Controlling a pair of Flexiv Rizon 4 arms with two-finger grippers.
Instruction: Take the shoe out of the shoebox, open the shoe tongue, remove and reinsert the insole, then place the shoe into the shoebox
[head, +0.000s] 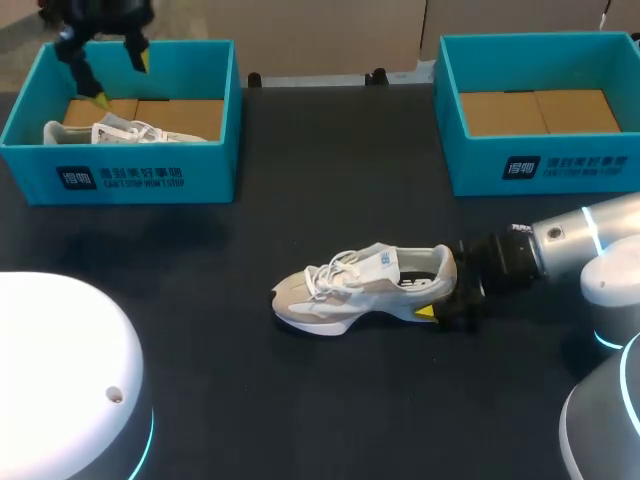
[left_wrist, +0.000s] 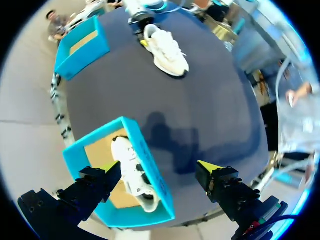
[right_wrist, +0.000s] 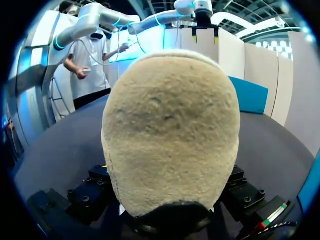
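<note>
Heel blocks the right wrist view
The shoe (right_wrist: 170, 130) heel covers the right hand (head: 442, 292) tips in its own view; in the head view its far finger sits behind the heel. The box (head: 212, 172) wall hides the underside of the second shoe (head: 120, 131); the left arm (head: 95, 15) is cut off above

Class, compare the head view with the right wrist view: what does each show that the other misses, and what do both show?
Head view only: the boxed shoe, and the table shoe seen whole, with its laces and opening. Right wrist view only: the rough tan surface of that shoe's heel, close up. Both: the table shoe, the right gripper clamped on its heel, and the left gripper, open in the air.
</note>
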